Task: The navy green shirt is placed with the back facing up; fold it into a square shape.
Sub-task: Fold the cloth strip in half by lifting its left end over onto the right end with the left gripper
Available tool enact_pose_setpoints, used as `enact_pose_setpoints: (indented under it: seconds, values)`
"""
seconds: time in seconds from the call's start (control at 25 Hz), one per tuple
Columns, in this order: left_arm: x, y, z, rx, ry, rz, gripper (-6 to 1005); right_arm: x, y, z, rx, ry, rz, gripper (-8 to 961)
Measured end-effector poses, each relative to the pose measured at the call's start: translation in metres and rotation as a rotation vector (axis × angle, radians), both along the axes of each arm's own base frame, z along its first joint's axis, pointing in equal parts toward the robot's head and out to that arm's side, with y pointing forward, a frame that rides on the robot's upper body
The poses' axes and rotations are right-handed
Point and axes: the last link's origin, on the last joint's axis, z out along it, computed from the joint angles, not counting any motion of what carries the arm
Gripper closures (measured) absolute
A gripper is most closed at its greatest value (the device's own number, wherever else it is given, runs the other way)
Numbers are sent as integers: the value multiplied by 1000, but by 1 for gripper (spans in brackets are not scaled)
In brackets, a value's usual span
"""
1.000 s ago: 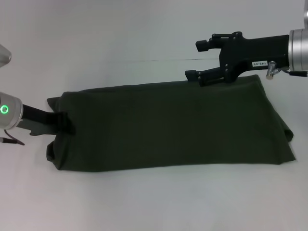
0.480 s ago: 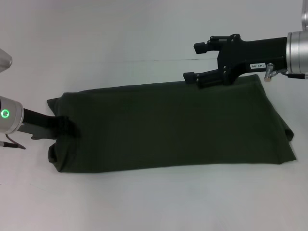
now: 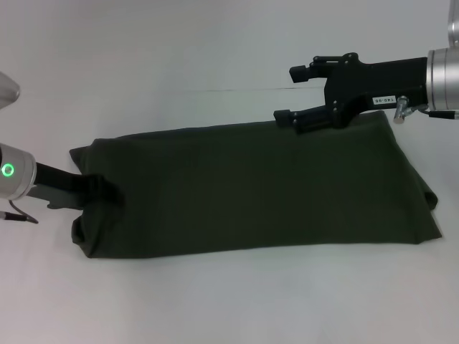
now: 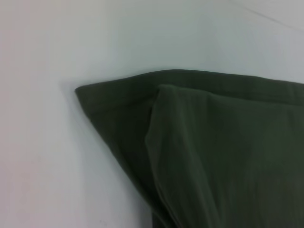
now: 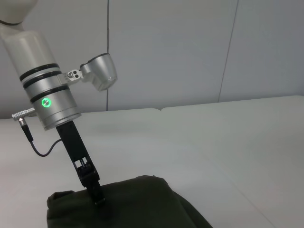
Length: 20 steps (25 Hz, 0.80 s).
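The navy green shirt (image 3: 251, 190) lies folded into a long band across the white table, its left end also filling the left wrist view (image 4: 228, 156). My left gripper (image 3: 100, 192) rests low on the shirt's left edge, its black tip dark against the cloth; the right wrist view shows the left gripper (image 5: 97, 194) meeting the shirt's (image 5: 137, 204) edge. My right gripper (image 3: 292, 93) hovers open over the shirt's far edge, right of the middle. Its lower finger (image 3: 285, 115) is well above the cloth and nothing is between the jaws.
The white table (image 3: 215, 43) spreads around the shirt on all sides. A faint seam line (image 3: 237, 89) runs across it behind the shirt. A thin cable (image 3: 18, 215) trails from my left wrist.
My left gripper has slid a little to the right, further onto the shirt's left edge. The right gripper has barely moved.
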Motion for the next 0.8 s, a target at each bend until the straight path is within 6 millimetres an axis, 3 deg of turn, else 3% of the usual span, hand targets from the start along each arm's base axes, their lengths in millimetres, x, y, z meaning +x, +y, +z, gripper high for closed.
enact_pose_setpoints:
  seconds: [0.16,0.6,0.8]
  values:
    - [5,2,-3,-21,23,-34,560,1,0,0,2,1,-3,37]
    - [5,3,-3,-20,38,-31,958,4,-2,0,3,1,-10,36]
    - [5,3,-3,-18,40,-32,979,4,-2,1,4,0,-10,37]
